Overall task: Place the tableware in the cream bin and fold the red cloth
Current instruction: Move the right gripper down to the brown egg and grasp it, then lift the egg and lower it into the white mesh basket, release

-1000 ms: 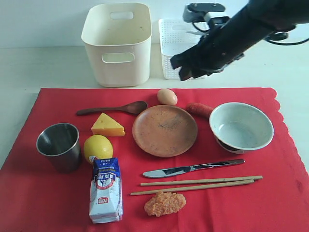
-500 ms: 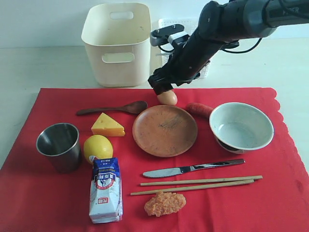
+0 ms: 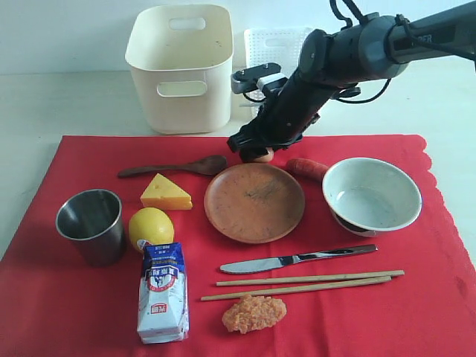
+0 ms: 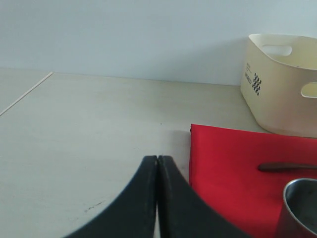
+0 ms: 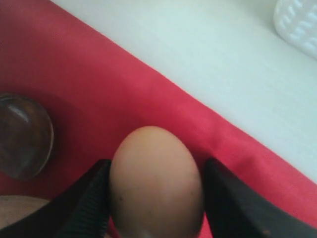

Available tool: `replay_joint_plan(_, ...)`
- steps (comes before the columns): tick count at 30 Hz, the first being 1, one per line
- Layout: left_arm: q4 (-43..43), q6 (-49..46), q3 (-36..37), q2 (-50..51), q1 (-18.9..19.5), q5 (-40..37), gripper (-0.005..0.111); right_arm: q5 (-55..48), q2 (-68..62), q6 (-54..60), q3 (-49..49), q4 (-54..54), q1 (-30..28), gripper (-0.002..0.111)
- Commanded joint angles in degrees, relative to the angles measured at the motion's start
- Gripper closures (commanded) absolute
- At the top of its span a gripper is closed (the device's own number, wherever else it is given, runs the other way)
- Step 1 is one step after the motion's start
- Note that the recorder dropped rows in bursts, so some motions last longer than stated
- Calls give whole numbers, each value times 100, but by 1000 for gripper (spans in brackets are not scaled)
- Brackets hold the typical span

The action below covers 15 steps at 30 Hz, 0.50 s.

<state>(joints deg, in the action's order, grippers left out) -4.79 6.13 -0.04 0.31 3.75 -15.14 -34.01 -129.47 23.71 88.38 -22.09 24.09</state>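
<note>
Right hand (image 3: 257, 153) clasps egg (image 5: 156, 181) at far edge of red cloth (image 3: 74, 312); brown plate (image 3: 254, 201) just nearer. Left hand (image 4: 157, 166) pinched closed.

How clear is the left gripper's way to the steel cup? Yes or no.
Probably yes: the left gripper, shut, hangs over the table beside the red cloth, and nothing stands between it and the steel cup. It must open first.

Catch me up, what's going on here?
The right end effector straddles the egg on the red cloth, at its bin-side edge; whether it grips yet is unclear. The left end effector is shut, over the table beside the cloth. All the tableware lies on the cloth, none in the cream bin.
</note>
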Motion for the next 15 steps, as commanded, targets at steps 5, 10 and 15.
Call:
replay_joint_plan(5, 28, 17, 4, -31, -31, -4, 104, -145, -46, 26, 52, -35, -6, 83)
replay_joint_plan(10, 28, 5, 4, -31, -31, -4, 104, -219, -46, -76, 52, -35, -6, 89)
replay_joint_plan(15, 28, 5, 4, -31, -31, -4, 104, -389, 60, -301, 52, -35, -6, 89)
